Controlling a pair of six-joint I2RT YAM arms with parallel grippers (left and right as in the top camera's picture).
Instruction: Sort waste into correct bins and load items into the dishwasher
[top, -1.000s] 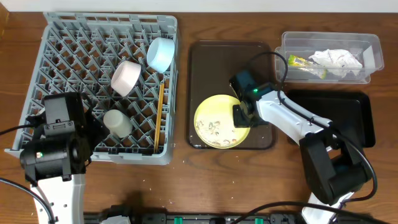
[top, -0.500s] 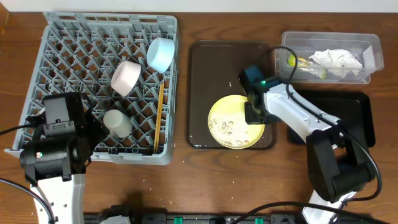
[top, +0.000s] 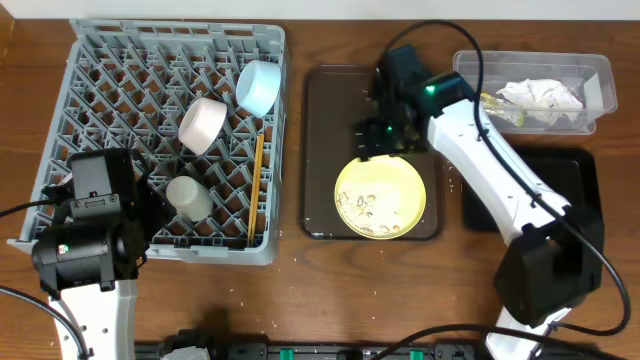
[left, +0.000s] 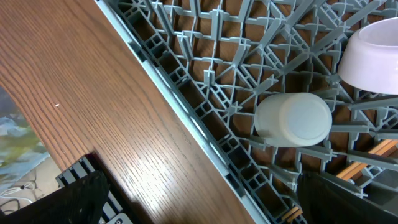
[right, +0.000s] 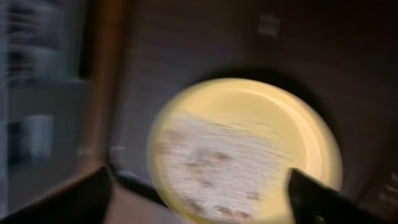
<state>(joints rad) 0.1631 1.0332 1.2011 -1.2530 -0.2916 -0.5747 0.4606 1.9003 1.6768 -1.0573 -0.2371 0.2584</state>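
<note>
My right tool (top: 383, 138), wide and empty, hangs just beside the pale yellow plate (top: 380, 197), which lies flat, its printed picture facing up.

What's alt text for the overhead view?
The right gripper hangs open over the brown tray, just beyond a pale yellow plate with a printed picture. Left of it, the grey rack holds a blue bowl, a pink bowl, a cup and chopsticks; at right, a clear tub holds a napkin and wrapper beside a black tray.
</note>
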